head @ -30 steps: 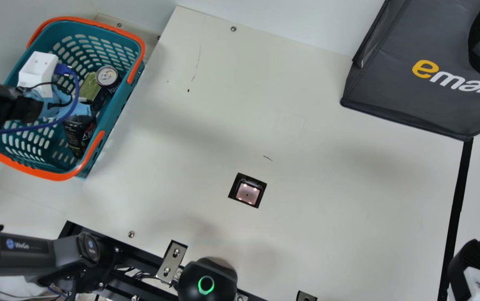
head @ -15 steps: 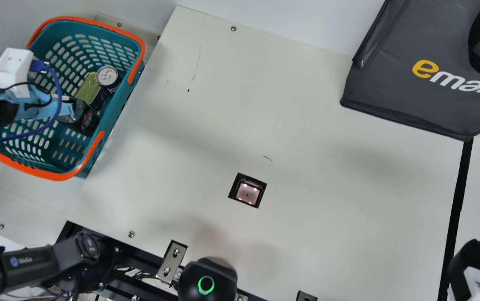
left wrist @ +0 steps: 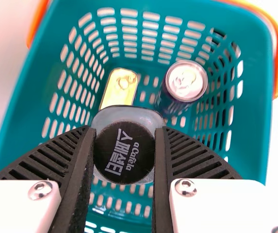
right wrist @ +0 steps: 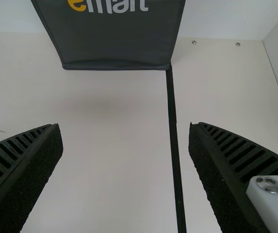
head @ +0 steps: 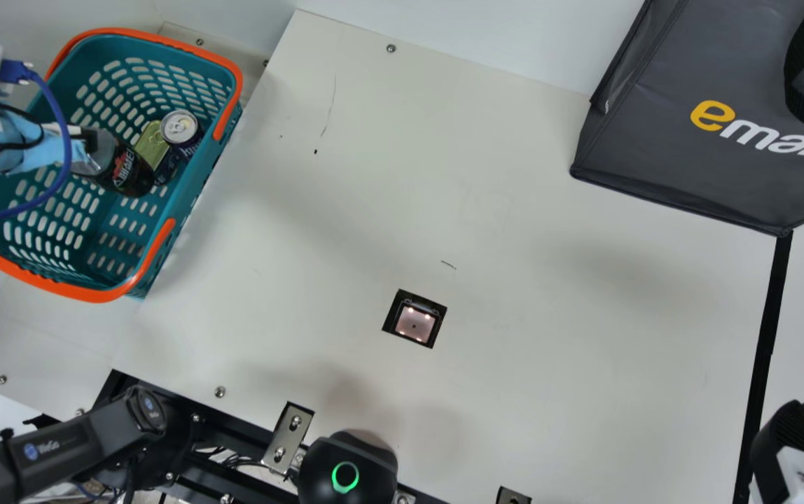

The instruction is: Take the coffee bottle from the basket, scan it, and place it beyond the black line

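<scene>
A: Left gripper point(head: 84, 144) status?
B: Clamped on the coffee bottle point(head: 120, 166) at the neck end. In the left wrist view I see the black cap point(left wrist: 124, 153) right between its fingers, one on each side.
A: Bottle clear of the basket point(head: 200, 183)?
B: It's within the rim outline from where I stand. Base touching or lifted, cannot tell.
A: Neighbors?
B: Gold tin point(head: 153, 145) and drink can point(head: 180, 128), both in the basket, to the right of the left gripper. Tin nearer, can just past it.
A: Scanner point(head: 414, 324)?
B: Set in the table point(head: 549, 343), well right of the left gripper and closer to the robot's base.
A: Right gripper point(head: 788, 439)?
B: Fingers wide apart. Black line point(head: 765, 357) just beside it in main view. Gray bag point(head: 675, 157) out ahead of it, at the line's far end.
</scene>
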`<state>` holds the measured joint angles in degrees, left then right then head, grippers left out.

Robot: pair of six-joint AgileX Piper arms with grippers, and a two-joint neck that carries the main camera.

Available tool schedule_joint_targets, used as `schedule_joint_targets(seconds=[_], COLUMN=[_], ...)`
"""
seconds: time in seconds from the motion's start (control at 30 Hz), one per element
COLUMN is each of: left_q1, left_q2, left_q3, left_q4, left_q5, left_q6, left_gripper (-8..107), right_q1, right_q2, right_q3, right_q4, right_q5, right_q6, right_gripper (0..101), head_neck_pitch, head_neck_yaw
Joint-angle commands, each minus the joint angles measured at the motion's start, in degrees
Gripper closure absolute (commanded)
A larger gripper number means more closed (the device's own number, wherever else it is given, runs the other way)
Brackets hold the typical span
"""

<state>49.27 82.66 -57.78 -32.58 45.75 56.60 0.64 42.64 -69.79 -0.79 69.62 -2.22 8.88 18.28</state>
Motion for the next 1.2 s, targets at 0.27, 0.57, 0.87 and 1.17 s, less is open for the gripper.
schedule_joint_targets(seconds=[0.27,0.57,0.87,1.17], left_q1=[-0.24,-2.78,-9.65,-20.81], left_q2=[-0.37,-1.47,-5.27,-9.28], left_q3=[-8.09,-13.39,-14.45,-15.03], left_q4=[-0.84,-0.11,2.62,7.22], left_q5=[5.27,8.18,8.88,8.07], left_q6=[-0.19,-2.63,-8.58,-18.25], left_gripper=[89,89,89,89], right_q1=[0.0,0.0,0.0,0.0], right_q2=[0.0,0.0,0.0,0.0], right_q3=[0.0,0.0,0.0,0.0], right_q4=[0.0,0.0,0.0,0.0], right_q5=[0.06,0.06,0.06,0.06], right_q6=[0.0,0.0,0.0,0.0], right_gripper=[10,10,10,10], head_neck_pitch=[-0.96,-0.96,-0.96,-0.96], head_neck_yaw=[0.14,0.14,0.14,0.14])
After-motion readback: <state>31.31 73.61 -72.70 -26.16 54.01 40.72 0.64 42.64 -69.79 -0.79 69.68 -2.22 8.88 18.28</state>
